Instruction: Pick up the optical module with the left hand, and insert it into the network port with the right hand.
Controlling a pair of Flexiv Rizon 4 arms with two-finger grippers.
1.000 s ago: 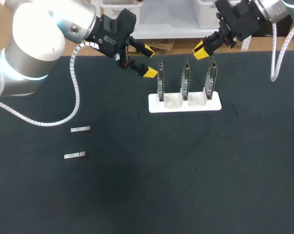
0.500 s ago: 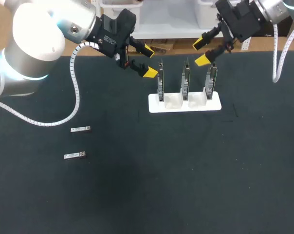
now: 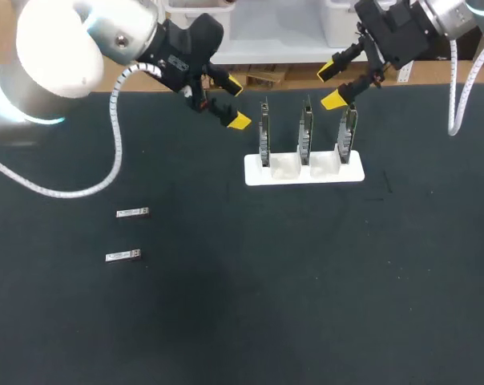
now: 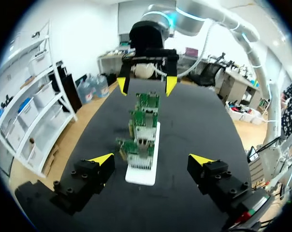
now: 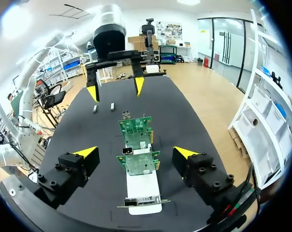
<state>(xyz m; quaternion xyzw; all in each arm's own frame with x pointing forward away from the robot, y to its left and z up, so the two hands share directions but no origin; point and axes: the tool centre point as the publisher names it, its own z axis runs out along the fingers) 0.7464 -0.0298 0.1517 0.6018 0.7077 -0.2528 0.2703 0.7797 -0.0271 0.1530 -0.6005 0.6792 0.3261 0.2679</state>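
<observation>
Left end effector [image 3: 236,102] and right end effector [image 3: 332,84] hang wide open and empty above the white card stand [image 3: 304,170], while an optical module [image 3: 133,212] and its twin [image 3: 123,256] lie on the tabletop [image 3: 306,305] well apart from the stand on the left arm's side, each probably light, rigid and slick, best pinched across its long flanks.

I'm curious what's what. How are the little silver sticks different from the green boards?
The silver sticks lie flat on the black table; the green boards stand upright in a white holder. There are two sticks but three boards. The sticks look smaller. Nothing is holding either.
</observation>
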